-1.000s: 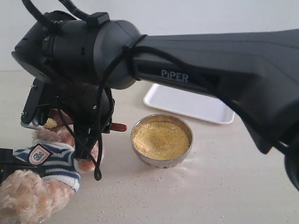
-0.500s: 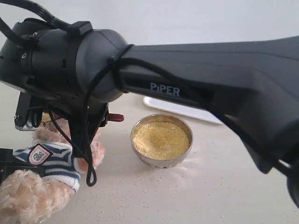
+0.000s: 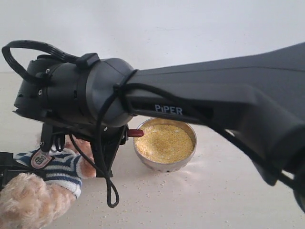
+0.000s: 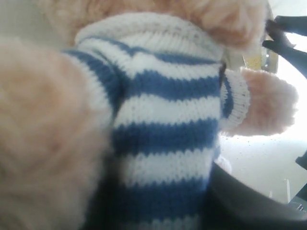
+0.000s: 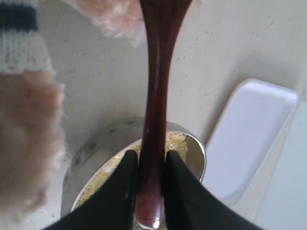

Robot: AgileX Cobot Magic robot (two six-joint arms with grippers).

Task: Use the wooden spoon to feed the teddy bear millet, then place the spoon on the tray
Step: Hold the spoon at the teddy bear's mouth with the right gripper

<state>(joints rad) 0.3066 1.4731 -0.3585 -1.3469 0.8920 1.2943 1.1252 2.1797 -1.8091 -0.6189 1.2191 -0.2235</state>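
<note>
The teddy bear (image 3: 59,167) leans at the lower left in its striped shirt (image 4: 163,120), its head hidden behind my right arm's wrist. My left gripper (image 4: 158,211) is shut on the bear's body, with a dark jaw showing beside the shirt. My right gripper (image 5: 151,191) is shut on the wooden spoon (image 5: 156,96). The spoon's handle end (image 3: 136,133) pokes out over the steel bowl's rim, and its scoop is out of view near the bear's fur. Millet (image 3: 164,143) fills the steel bowl (image 3: 188,160). The white tray (image 5: 249,139) lies beyond the bowl.
My right forearm (image 3: 228,109) spans the exterior view from the right and hides the tray there. Loose millet specks (image 3: 157,183) dot the pale tabletop in front of the bowl.
My right wrist has dropped and shifted toward the steel bowl, carrying the spoon's handle end to the bowl's rim. The forearm now covers the tray. The bear and my left gripper stay put.
</note>
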